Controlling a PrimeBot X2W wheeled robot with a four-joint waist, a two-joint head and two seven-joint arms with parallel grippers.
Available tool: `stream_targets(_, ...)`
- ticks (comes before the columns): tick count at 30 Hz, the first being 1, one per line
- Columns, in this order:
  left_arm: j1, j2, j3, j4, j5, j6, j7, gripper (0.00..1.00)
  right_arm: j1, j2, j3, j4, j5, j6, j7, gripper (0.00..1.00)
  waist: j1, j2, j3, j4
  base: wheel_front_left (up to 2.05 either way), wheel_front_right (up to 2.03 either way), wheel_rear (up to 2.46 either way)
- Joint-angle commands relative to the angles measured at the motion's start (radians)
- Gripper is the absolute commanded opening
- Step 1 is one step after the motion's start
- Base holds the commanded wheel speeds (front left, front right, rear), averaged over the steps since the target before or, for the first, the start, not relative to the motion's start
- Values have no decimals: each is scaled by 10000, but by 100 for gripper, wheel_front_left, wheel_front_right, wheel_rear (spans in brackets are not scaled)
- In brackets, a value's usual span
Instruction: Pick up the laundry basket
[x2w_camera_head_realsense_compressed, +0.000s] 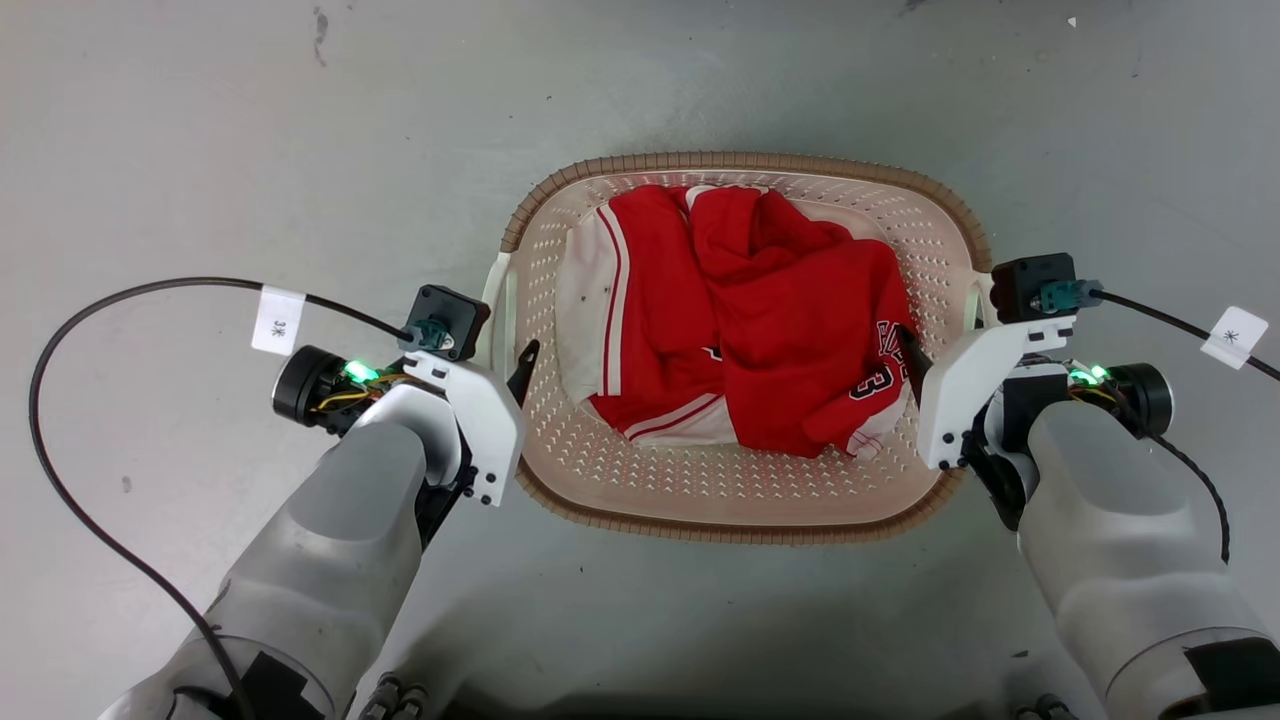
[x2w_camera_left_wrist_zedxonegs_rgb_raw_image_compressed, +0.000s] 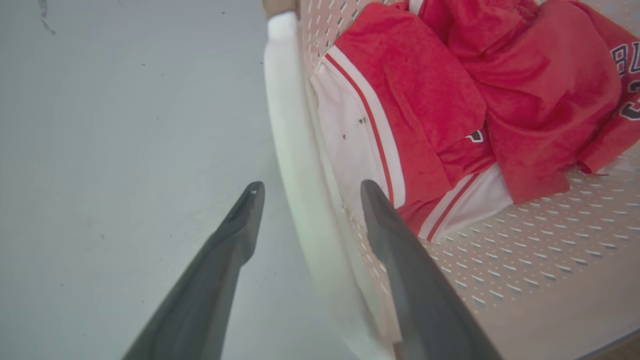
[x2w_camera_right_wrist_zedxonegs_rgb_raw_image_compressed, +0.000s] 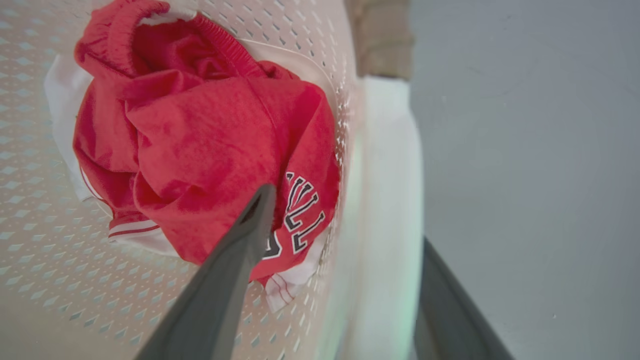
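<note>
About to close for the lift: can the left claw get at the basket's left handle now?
Likely yes: the left claw is open astride the white handle of the laundry basket, one finger outside, one inside.

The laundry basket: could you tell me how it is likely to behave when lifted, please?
Probably stiff: the laundry basket holds its shape, with perforated plastic walls. Likely light, holding just a few red and white clothes. With the left gripper and right gripper straddling opposite white handles, it should rise level, though smooth handles might slip.
</note>
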Motion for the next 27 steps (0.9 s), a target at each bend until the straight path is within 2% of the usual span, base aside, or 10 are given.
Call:
stream_targets(1, -131, 35, -39, 27, -49, -9, -25, 100, -147, 2, 23, 41, 5, -3, -1, 100, -1, 0, 0, 11, 0, 0, 0)
stream_targets(2, -105, 9, -129, 31, -162, -9, 20, 100, -153, 2, 64, 64, -2, -3, -2, 100, -1, 0, -3, 22, 0, 0, 0)
stream_targets(3, -84, -16, -219, 19, -259, -10, 64, 55, -156, 2, 146, 91, -7, -3, 49, 100, -1, 0, -8, 37, 0, 0, 0)
stream_targets(4, -66, -31, -299, -22, -391, -10, 103, 0, -158, 2, 208, 106, 25, -3, 64, 9, -1, 0, -11, 46, 0, 0, 0)
stream_targets(5, -59, -31, -404, -77, -499, -10, 162, 0, -158, 2, 262, 120, 85, -3, 102, 0, -1, 0, -13, 53, 0, 0, 0)
stream_targets(16, -2, 190, -1484, -476, -1679, -11, 716, 0, -129, 15, 502, 229, 208, 2, 225, 0, -1, 0, -314, 75, 0, 0, 0)
stream_targets(27, 529, 440, -2740, -919, -2744, -18, 1277, 0, 296, 9, 346, 351, 8, 2, 1271, 0, -1, 0, -1847, -29, 0, 0, 0)
